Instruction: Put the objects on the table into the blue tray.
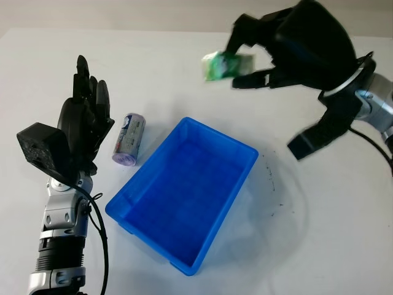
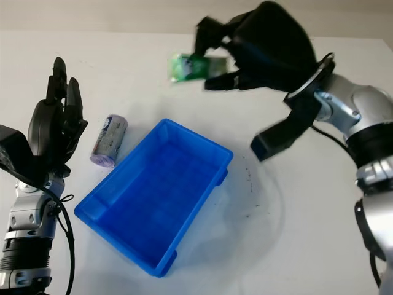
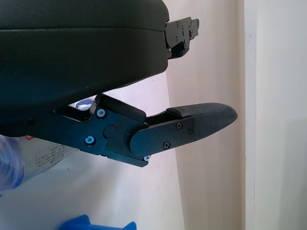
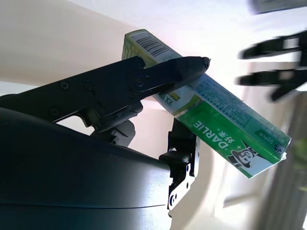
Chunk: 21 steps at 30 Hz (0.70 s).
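2 objects and 1 tray. The left hand (image 1: 86,120), open, stands upright at the table's (image 1: 319,227) left edge. Just right of it lies 1 can (image 1: 128,139). The blue tray (image 1: 182,192) at centre holds nothing. Above its far right corner, the right hand (image 1: 258,58) pinches 1 green box (image 1: 226,64), lifted off the table.

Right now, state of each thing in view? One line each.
Green box: held in the air by the right hand, beyond the tray's far corner.
Right hand: shut on the green box, raised above the table.
Left hand: open, holds nothing, left of the can.
Can: lying on its side on the table, left of the tray.
Blue tray: on the table, nothing inside.
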{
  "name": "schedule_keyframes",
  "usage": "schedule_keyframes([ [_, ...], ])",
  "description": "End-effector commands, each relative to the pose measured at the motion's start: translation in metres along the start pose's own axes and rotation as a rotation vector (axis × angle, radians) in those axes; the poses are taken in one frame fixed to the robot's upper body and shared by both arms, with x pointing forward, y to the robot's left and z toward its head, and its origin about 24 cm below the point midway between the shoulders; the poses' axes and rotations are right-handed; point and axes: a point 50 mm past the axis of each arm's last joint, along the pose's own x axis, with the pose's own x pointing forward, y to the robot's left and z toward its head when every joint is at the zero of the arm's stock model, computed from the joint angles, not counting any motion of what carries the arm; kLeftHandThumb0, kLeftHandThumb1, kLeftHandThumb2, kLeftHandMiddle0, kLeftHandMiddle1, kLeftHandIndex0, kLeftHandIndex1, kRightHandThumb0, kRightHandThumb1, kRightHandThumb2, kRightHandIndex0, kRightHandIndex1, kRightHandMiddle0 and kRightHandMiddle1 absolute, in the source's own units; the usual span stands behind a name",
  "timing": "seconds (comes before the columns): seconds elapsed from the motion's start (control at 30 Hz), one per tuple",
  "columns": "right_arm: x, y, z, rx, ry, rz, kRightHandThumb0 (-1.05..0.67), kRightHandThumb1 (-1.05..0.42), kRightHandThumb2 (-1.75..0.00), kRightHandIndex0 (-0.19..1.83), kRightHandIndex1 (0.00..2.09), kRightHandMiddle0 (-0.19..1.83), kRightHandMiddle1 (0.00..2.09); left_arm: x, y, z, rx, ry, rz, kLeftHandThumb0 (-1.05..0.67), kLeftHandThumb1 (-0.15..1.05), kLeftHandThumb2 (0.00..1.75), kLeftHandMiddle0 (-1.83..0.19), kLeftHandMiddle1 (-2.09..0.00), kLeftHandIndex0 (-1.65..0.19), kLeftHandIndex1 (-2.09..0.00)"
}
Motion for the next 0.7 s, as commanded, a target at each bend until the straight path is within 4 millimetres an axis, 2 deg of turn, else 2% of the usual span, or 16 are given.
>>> schedule_keyframes([
  [0.0,0.005,-0.001,0.015,0.049,-0.069,-0.032,-0.52,-1.05,-0.28,0.98,2.09,0.77,2.09,0.000,0.000,0.001,0.002,-0.002,0.001,-0.75,1.05,0.64,0.19,-0.01,0.19,-0.01],
  [0.17,0.012,0.009,0.042,0.140,-0.163,0.007,-0.57,-1.05,-0.33,1.15,2.09,0.86,2.09,0.000,0.001,0.001,0.004,-0.014,0.003,-0.74,1.05,0.64,0.19,-0.02,0.19,-0.01],
  [0.3,0.012,0.014,0.051,0.192,-0.208,0.053,-0.58,-1.05,-0.33,1.16,2.09,0.90,2.09,0.000,0.000,0.001,0.007,-0.012,0.001,-0.73,1.05,0.65,0.19,-0.01,0.19,0.00],
  [0.4,0.011,0.020,0.055,0.221,-0.226,0.130,-0.58,-1.05,-0.33,1.07,2.09,0.84,2.09,-0.001,0.000,0.001,-0.001,-0.013,0.009,-0.74,1.05,0.64,0.19,-0.02,0.19,-0.01],
  [0.47,0.011,0.021,0.055,0.196,-0.215,0.198,-0.63,-1.05,-0.28,0.93,2.09,0.73,2.09,-0.001,0.000,0.001,-0.003,-0.014,0.013,-0.74,1.05,0.64,0.19,-0.03,0.18,-0.01],
  [0.5,0.011,0.021,0.054,0.180,-0.211,0.232,-0.66,-1.05,-0.25,0.83,2.09,0.63,2.09,-0.001,0.000,0.001,-0.001,-0.015,0.012,-0.74,1.05,0.64,0.19,-0.03,0.18,-0.01],
  [0.53,0.010,0.021,0.052,0.173,-0.201,0.284,-0.70,-1.05,-0.25,0.64,2.09,0.44,2.04,-0.001,0.000,0.001,-0.002,-0.016,0.011,-0.74,1.05,0.64,0.19,-0.03,0.19,-0.01],
  [0.57,0.011,0.020,0.051,0.164,-0.190,0.358,-0.77,-1.05,-0.26,0.24,1.78,0.11,1.73,-0.001,0.000,0.000,-0.002,-0.015,0.010,-0.74,1.05,0.64,0.19,-0.03,0.19,-0.02],
  [0.6,0.011,0.019,0.050,0.163,-0.182,0.409,-0.80,-1.05,-0.28,0.07,1.44,0.00,1.41,-0.001,0.000,0.000,-0.003,-0.015,0.010,-0.74,1.05,0.64,0.19,-0.03,0.19,-0.02],
  [0.63,0.010,0.018,0.049,0.180,-0.163,0.462,-0.82,-1.05,-0.28,0.01,1.24,-0.04,1.21,-0.002,0.000,0.000,-0.004,-0.011,0.010,-0.73,1.05,0.64,0.19,-0.02,0.19,-0.02],
  [0.67,0.009,0.017,0.048,0.200,-0.146,0.500,-0.85,-1.04,-0.18,-0.07,0.73,-0.10,0.81,-0.002,0.000,0.000,-0.005,-0.011,0.012,-0.73,1.05,0.64,0.19,-0.03,0.19,-0.02],
])
